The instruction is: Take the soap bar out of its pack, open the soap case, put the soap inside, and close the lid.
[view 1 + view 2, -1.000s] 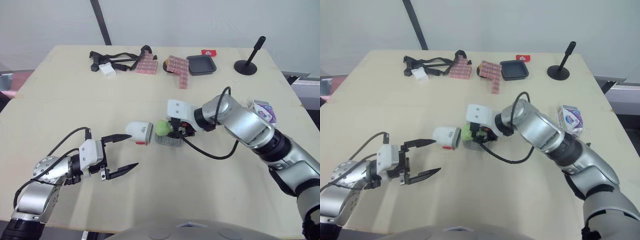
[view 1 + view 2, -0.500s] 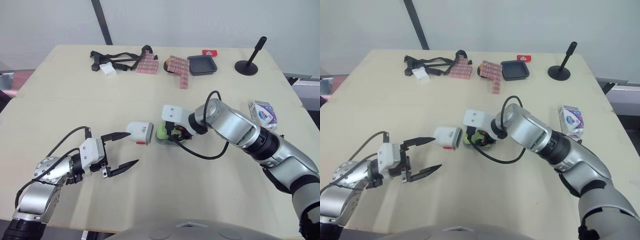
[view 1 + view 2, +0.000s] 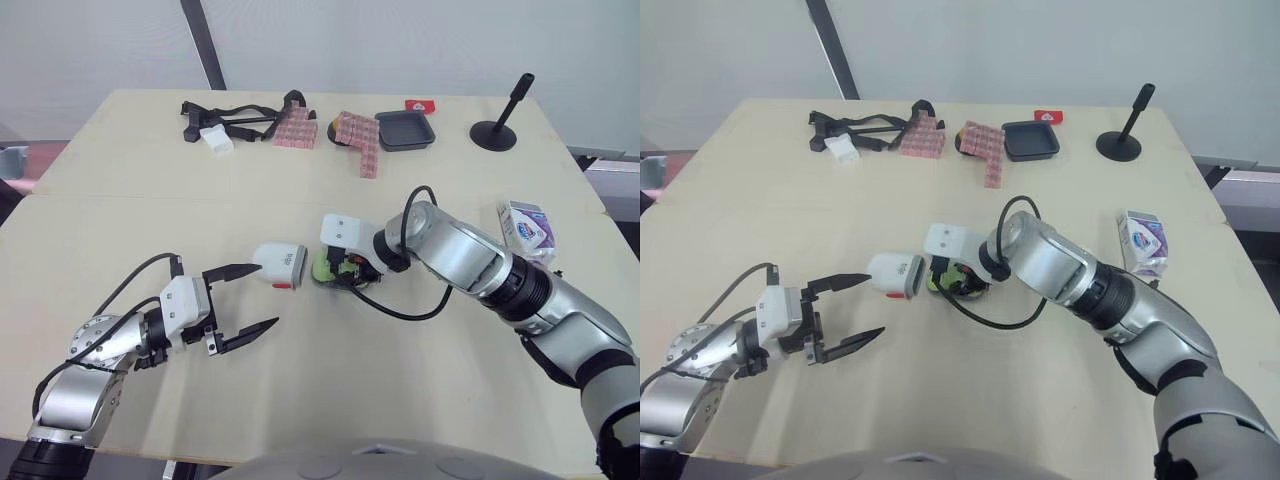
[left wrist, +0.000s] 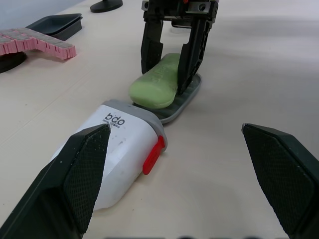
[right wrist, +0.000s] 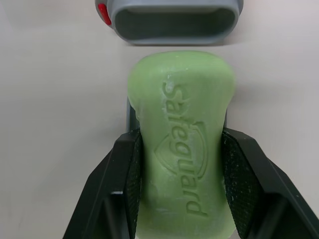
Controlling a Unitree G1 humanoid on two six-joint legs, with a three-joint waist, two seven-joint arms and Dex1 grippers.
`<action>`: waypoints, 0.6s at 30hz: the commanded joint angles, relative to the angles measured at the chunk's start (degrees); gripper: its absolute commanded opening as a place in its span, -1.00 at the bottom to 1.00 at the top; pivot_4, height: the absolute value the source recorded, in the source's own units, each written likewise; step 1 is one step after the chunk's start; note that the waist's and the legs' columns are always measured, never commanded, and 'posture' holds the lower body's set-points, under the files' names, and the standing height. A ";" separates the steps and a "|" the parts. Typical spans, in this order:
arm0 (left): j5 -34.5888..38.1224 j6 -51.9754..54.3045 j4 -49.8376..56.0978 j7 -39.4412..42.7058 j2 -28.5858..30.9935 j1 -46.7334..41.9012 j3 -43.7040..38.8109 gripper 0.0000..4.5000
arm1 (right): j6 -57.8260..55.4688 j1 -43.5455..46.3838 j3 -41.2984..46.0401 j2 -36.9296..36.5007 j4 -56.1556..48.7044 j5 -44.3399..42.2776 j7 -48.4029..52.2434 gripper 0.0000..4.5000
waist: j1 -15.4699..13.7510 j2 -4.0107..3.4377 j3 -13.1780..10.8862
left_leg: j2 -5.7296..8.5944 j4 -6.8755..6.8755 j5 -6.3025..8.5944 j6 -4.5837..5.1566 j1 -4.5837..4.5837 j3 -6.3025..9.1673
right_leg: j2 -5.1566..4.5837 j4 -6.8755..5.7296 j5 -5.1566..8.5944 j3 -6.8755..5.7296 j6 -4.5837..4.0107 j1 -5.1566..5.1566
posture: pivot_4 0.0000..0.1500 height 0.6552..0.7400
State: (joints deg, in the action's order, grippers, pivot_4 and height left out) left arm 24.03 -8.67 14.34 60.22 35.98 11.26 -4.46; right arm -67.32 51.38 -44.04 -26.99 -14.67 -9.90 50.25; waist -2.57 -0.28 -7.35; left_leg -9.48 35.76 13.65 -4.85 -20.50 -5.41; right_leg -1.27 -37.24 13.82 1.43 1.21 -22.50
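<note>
1. R gripper [image 5: 180, 142] is clamping the green soap bar [image 4: 155, 85] by its long sides, w/ both fingers touching it.
2. Soap is sitting on the grey case tray [image 4: 188, 96], its free end overhanging twd the white case cover [image 3: 280, 265], which is lying on its side just beside the tray, mouth facing the soap.
3. L gripper [image 3: 268, 295] is hovering wide open w/ nothing in it, one finger just beside the cover.
4. Soap pack [image 3: 527, 222] is lying well apart, nr the right arm.

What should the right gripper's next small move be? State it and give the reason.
Probably lower the soap bar flat onto the grey tray, then open the fingers. The right gripper is shut on the bar, which already sits over the tray but seems raised at the held end. Its free end lies close to the open mouth of the white case cover.
</note>
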 commanded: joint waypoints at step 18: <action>-0.15 -0.16 1.47 -0.53 0.08 -0.33 0.34 1.00 | 0.29 -0.19 2.87 0.64 -1.19 -1.73 -1.16 0.99 | -0.06 0.01 0.00 | -0.01 -0.01 -0.01 -0.03 -0.01 0.00 | 0.01 0.00 0.00 0.00 0.00 0.07 | 1.00 0.94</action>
State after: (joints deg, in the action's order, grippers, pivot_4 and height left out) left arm 23.98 -8.47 14.37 59.94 35.98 11.22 -3.80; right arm -67.49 51.28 -43.58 -26.54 -14.08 -10.99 49.44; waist -2.63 -0.27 -7.35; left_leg -9.49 35.75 13.64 -4.88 -20.51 -5.41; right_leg -1.26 -37.25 13.82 1.43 1.21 -22.43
